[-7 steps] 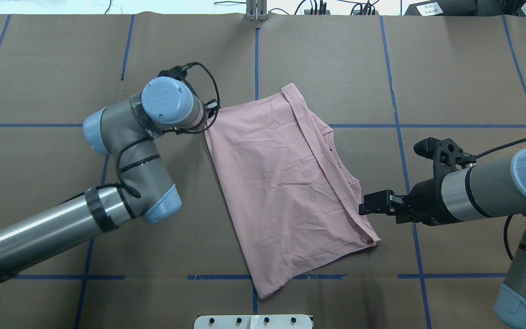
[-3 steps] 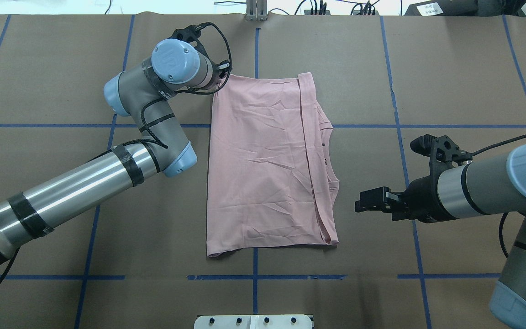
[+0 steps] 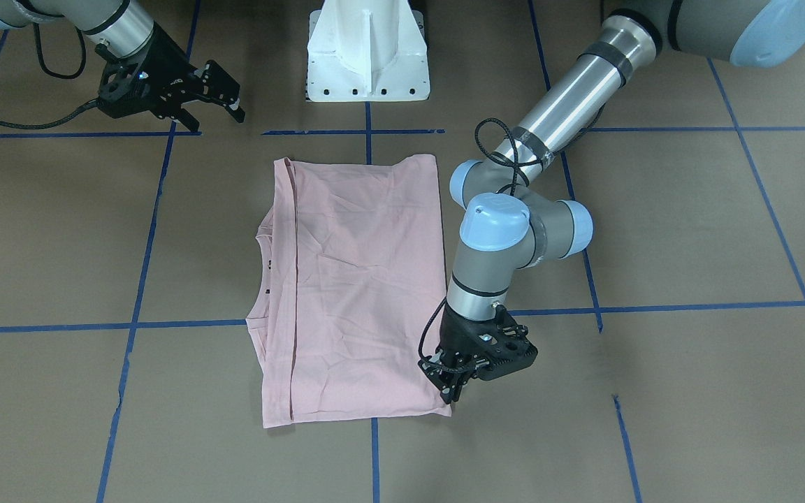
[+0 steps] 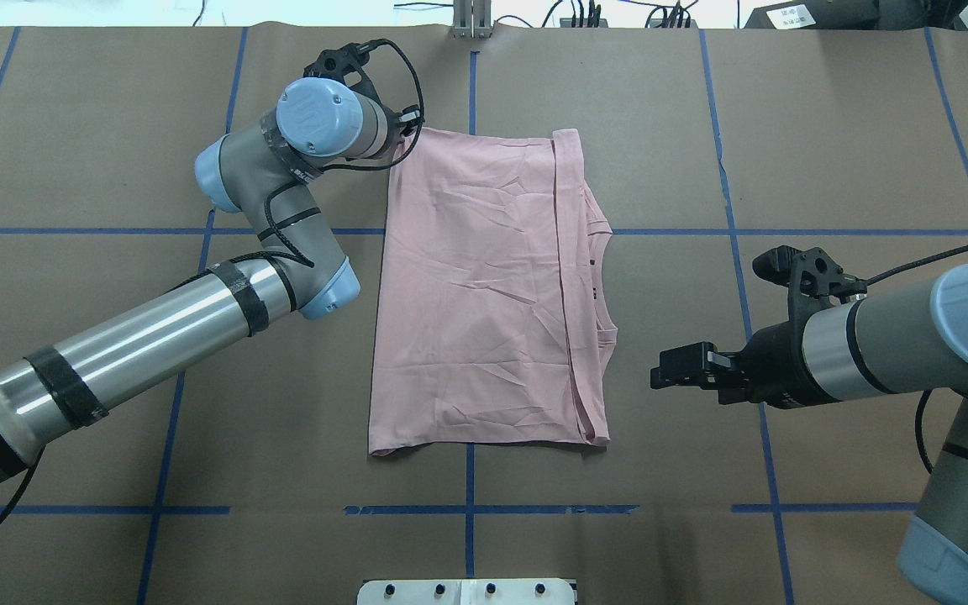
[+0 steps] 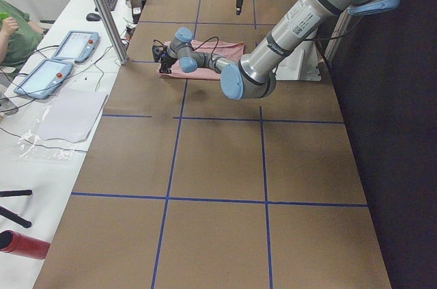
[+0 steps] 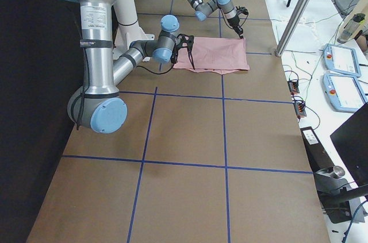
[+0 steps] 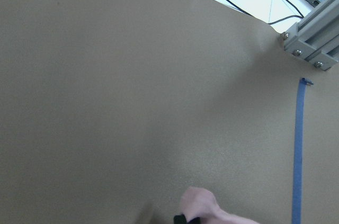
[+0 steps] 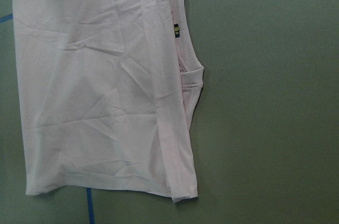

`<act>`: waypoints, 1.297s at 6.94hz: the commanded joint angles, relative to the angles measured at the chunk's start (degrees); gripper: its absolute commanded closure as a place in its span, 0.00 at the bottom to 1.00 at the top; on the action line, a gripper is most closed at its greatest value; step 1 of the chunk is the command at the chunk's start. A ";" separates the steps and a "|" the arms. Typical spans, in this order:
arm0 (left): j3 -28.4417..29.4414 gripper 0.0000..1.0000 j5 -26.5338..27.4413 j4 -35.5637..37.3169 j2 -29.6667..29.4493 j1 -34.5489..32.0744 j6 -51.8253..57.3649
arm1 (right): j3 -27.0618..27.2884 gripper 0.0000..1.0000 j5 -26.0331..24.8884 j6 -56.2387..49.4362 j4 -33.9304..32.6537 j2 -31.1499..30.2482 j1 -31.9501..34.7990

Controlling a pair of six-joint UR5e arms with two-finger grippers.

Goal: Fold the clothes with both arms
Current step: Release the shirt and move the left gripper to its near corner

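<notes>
Left arm's tool was pinched shut on the far left corner of the pale pink T-shirt. The shirt lay flat at approx. the centre of the brown paper-covered counter, one side folded over & neck opening toward the robot's right. Right tool hung nr the shirt's right edge, not touching it, jaws spread wide w/ nothing between them.

the left end effector has dragged the t-shirt from skewed to square.
</notes>
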 commanded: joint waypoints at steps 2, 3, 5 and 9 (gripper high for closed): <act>-7.16 0.00 -5.56 6.04 2.49 -2.33 3.82 | -0.03 0.00 -0.13 0.00 -0.35 0.08 0.41; -18.80 0.00 -8.91 12.88 7.13 -2.42 3.39 | -0.38 0.00 -0.05 0.09 -0.70 0.17 0.58; -37.74 0.00 -9.73 27.65 14.79 -0.77 -2.45 | -1.08 0.00 -0.05 0.00 -0.70 0.17 1.11; -53.27 0.00 -3.89 39.82 23.87 18.69 -28.98 | -1.26 0.00 -0.05 0.00 -0.79 0.17 1.46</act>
